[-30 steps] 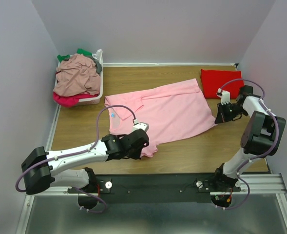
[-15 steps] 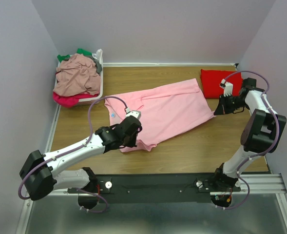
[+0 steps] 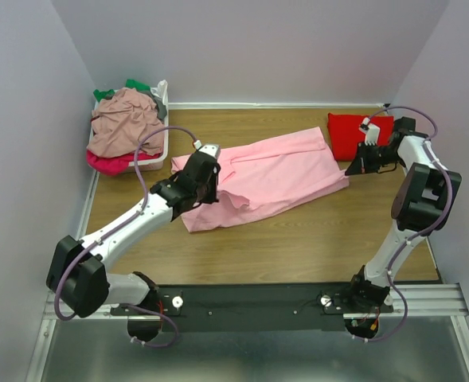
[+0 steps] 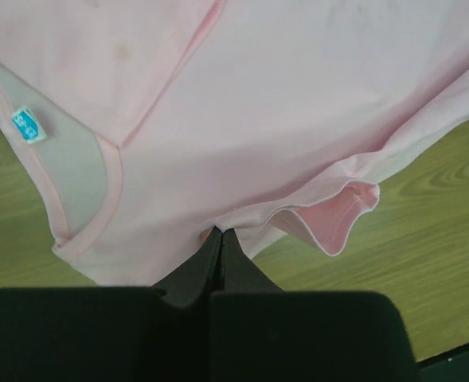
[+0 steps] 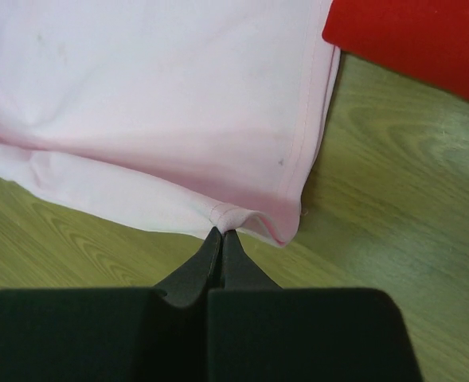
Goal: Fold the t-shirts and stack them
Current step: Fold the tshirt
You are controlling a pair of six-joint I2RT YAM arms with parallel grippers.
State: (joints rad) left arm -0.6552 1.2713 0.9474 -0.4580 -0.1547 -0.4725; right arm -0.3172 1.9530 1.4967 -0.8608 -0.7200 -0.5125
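Note:
A light pink t-shirt lies across the middle of the wooden table, its near half lifted and folded back over the far half. My left gripper is shut on the shirt's sleeve-side edge, near the neck opening with the small blue label. My right gripper is shut on the shirt's hem corner. A folded bright red t-shirt lies at the back right, just behind the right gripper; it also shows in the right wrist view.
A white plastic basket stands at the back left, heaped with dusty rose, magenta and green shirts. Purple walls close in the left, back and right. Bare wood shows in front of the pink shirt.
Both grippers have carried the pink shirt's near edge away from me, folding it over the far half. The left gripper moved from the front centre up toward the collar; the right moved toward the red shirt.

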